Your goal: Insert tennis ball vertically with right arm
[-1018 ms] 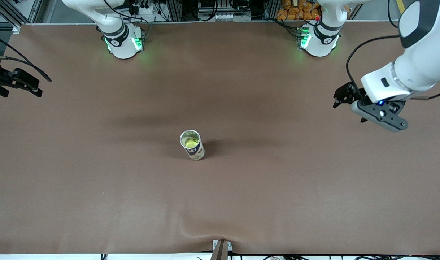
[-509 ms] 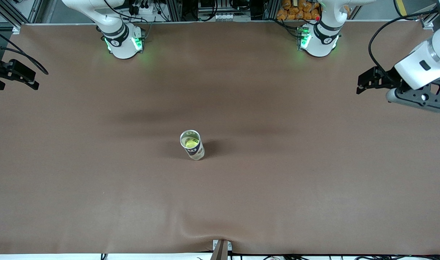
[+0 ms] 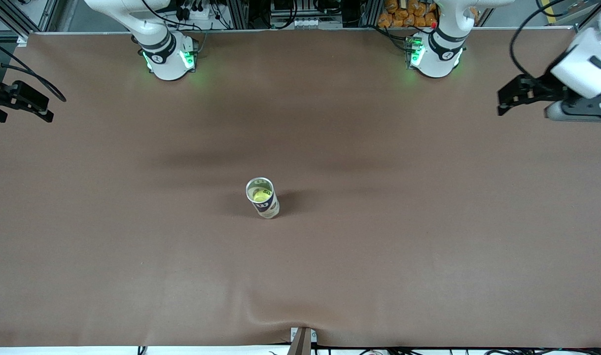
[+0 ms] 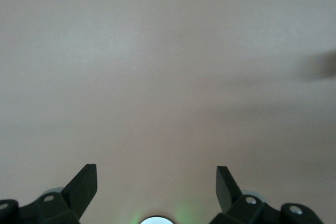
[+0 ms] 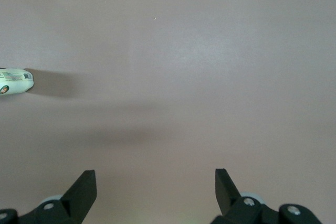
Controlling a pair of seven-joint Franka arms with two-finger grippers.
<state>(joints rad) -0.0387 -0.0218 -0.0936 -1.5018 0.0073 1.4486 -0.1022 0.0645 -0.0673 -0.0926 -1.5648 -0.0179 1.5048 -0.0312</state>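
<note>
Upright can, seemingly ball inside, left gripper and right gripper agape, empty

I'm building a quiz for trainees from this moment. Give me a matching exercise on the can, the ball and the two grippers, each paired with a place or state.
Things:
1. upright cylindrical tennis ball can
2. yellow-green tennis ball
3. left gripper
4. right gripper

Places or states:
A. inside the can
B. open, over the right arm's end of the brown table
C. standing mid-table
D. open, over the left arm's end

Pairs: 1-C, 2-A, 3-D, 4-B
</note>
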